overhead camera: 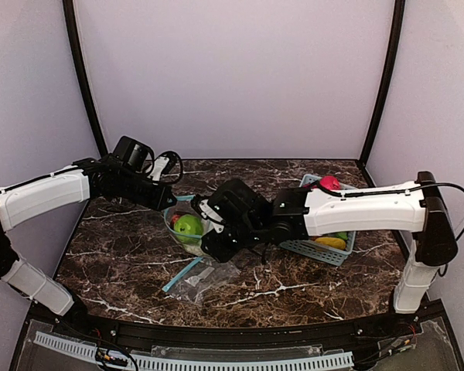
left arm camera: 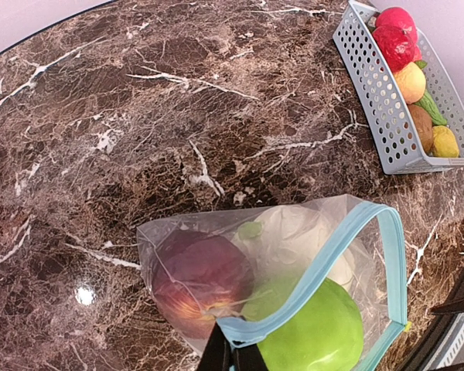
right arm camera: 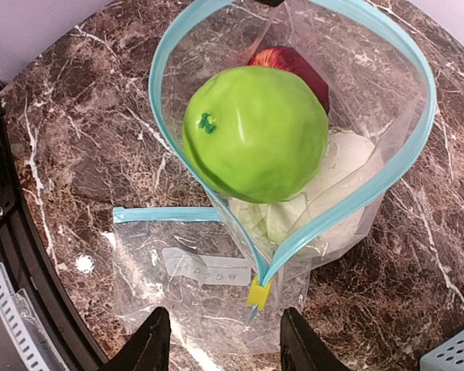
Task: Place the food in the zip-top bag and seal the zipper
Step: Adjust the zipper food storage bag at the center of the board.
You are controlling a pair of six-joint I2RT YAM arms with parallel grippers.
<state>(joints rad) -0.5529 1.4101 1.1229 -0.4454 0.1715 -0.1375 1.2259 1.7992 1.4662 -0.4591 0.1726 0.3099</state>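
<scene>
- At table centre, the zip-top bag [right arm camera: 363,93] is standing open, its light-blue zipper rim [right arm camera: 158,93] spreading into a wide loop.
- Left gripper [left arm camera: 232,357] is pinching the far-left edge of that rim, jaws closed on the blue strip and holding the mouth up.
- Green apple [right arm camera: 255,131] is sitting uppermost in the bag, right at the mouth.
- Red apple [right arm camera: 290,63] is lying behind and below the green one, pressing against the clear wall.
- White cauliflower [right arm camera: 332,178] is lying under both apples, toward the bag's bottom.
- Right gripper [right arm camera: 224,348] is hovering just beside the open mouth, jaws standing apart with nothing between them and touching neither bag nor food.
- Yellow slider [right arm camera: 257,294] is sitting at one end of the zipper; the zipper is lying unsealed.
- Second clear bag [right arm camera: 193,286] is lying flat on the marble table [left arm camera: 100,116], just beside the open bag, white label facing up.
- Light-blue slotted basket [left arm camera: 379,108] is standing apart on the right side, carrying more food: red pieces [left arm camera: 394,35], an orange piece [left arm camera: 410,81], a green piece [left arm camera: 433,108], a brown piece [left arm camera: 421,127] and a yellow piece [left arm camera: 445,141].
</scene>
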